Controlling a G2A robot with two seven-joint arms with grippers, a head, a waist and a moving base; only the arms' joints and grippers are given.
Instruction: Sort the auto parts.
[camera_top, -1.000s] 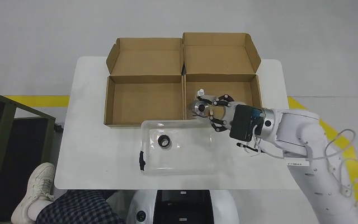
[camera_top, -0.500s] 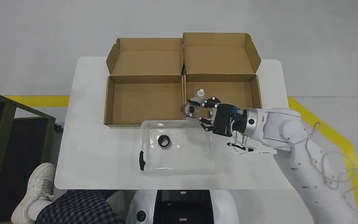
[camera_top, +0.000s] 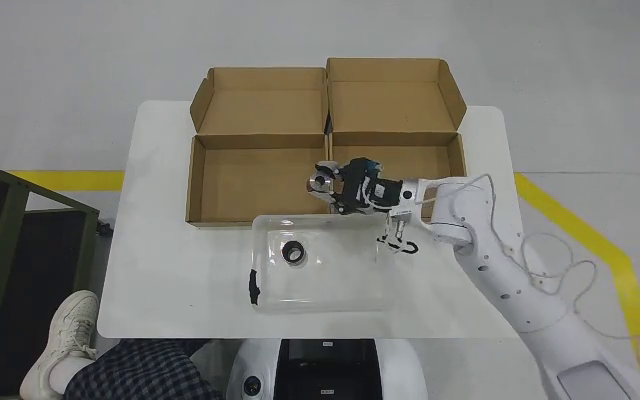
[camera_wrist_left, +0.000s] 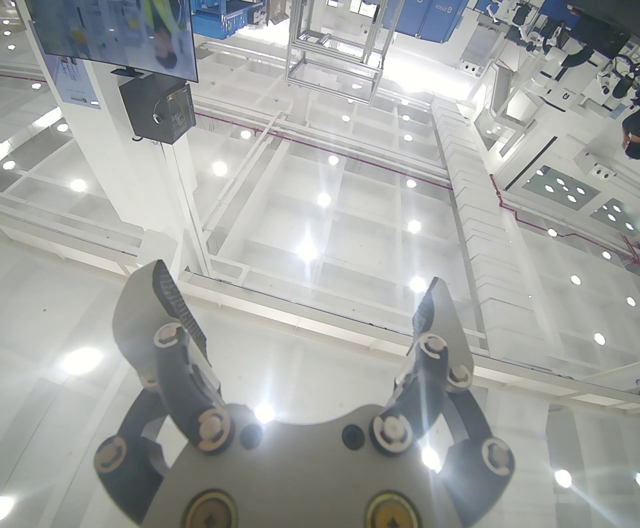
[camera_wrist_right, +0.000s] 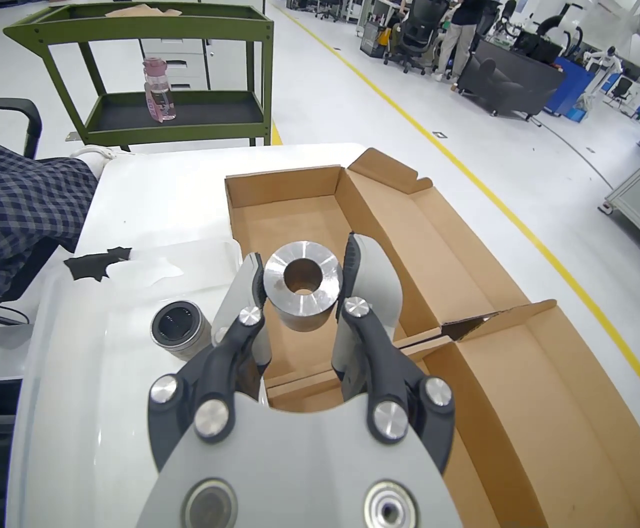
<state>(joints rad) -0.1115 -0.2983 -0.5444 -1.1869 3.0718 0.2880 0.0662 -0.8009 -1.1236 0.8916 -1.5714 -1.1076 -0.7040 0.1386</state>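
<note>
My right gripper (camera_top: 325, 184) is shut on a silver metal bushing (camera_top: 317, 182), held above the near right corner of the left cardboard box (camera_top: 250, 180), beside the wall it shares with the right cardboard box (camera_top: 405, 160). In the right wrist view the bushing (camera_wrist_right: 303, 283) sits between both fingers of the gripper (camera_wrist_right: 305, 266), its bore facing the camera. A black-lined cylindrical bearing (camera_top: 293, 252) lies in the clear plastic tray (camera_top: 330, 285); it also appears as the bearing (camera_wrist_right: 179, 329) beside the fingers. My left gripper (camera_wrist_left: 297, 287) is open, holds nothing and faces the ceiling.
Both boxes stand open with their lids (camera_top: 330, 98) folded back at the table's far side. A scrap of black tape (camera_top: 253, 288) sticks to the tray's left rim. A green cart (camera_wrist_right: 150, 75) stands beyond the table. A person's checked trouser leg (camera_top: 150, 368) is near the table's front edge.
My right arm has carried the bushing leftward, from above the right box's near left corner to above the left box's right side. The bearing in the tray has stayed put.
</note>
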